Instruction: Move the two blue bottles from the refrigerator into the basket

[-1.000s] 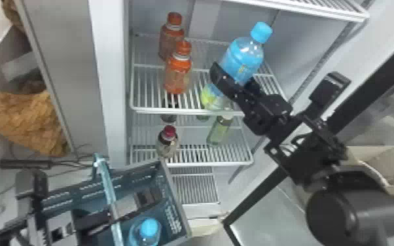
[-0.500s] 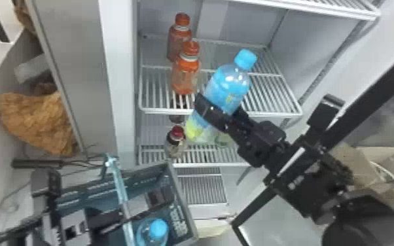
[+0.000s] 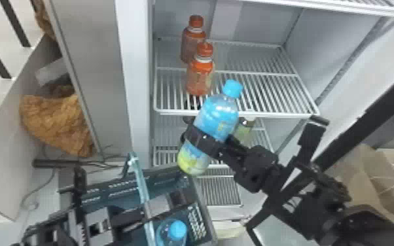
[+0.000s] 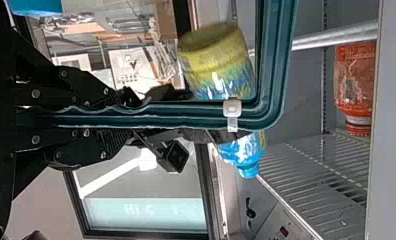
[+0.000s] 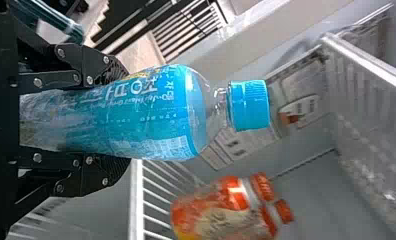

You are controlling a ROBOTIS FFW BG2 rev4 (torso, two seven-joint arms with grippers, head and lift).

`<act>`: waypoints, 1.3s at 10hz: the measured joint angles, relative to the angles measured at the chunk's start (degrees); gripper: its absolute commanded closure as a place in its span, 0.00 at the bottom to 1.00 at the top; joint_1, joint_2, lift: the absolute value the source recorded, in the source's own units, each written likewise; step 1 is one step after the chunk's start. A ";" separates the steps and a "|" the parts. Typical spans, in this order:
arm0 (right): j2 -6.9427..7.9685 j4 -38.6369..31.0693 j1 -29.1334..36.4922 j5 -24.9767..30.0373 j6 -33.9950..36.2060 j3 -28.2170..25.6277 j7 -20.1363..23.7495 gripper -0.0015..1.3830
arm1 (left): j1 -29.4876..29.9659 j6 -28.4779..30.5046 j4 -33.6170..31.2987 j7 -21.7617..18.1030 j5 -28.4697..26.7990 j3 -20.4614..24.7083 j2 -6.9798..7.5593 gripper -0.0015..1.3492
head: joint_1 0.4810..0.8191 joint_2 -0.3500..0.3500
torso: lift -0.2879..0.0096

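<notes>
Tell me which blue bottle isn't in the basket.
The blue bottle held tilted in the right gripper; the other blue bottle is inside the basket.

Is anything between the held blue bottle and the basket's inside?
Nothing visible, though the raised handle, held by the left gripper, crosses the basket left of the right gripper's bottle, and another blue bottle sits inside, nearer the robot.

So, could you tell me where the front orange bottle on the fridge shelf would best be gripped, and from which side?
I'd take the front orange bottle around its rounded body, below the white neck band, coming in level from the fridge's open front. It stands upright toward that side, while the other orange bottle crowds it from behind.
</notes>
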 measured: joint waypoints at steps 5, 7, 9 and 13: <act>-0.41 5.71 -2.02 0.02 2.19 5.17 1.02 0.57 | -0.29 -0.65 0.00 0.04 0.76 -0.55 0.00 0.89 | 0.63 0.36 | 0.93; -0.49 6.35 -2.39 1.01 1.58 5.47 1.08 0.03 | -0.35 -0.82 0.00 0.04 1.01 -0.78 0.00 0.89 | 0.63 0.36 | 0.93; -0.53 6.53 -2.42 1.18 0.46 5.50 1.09 0.12 | -0.36 -1.01 0.00 0.04 1.12 -0.81 0.00 0.89 | 0.63 0.35 | 0.93; -0.17 6.19 -1.65 0.81 -2.63 4.04 1.54 0.15 | -0.36 -1.30 0.02 0.04 1.30 -0.73 0.01 0.89 | 0.63 0.34 | 0.93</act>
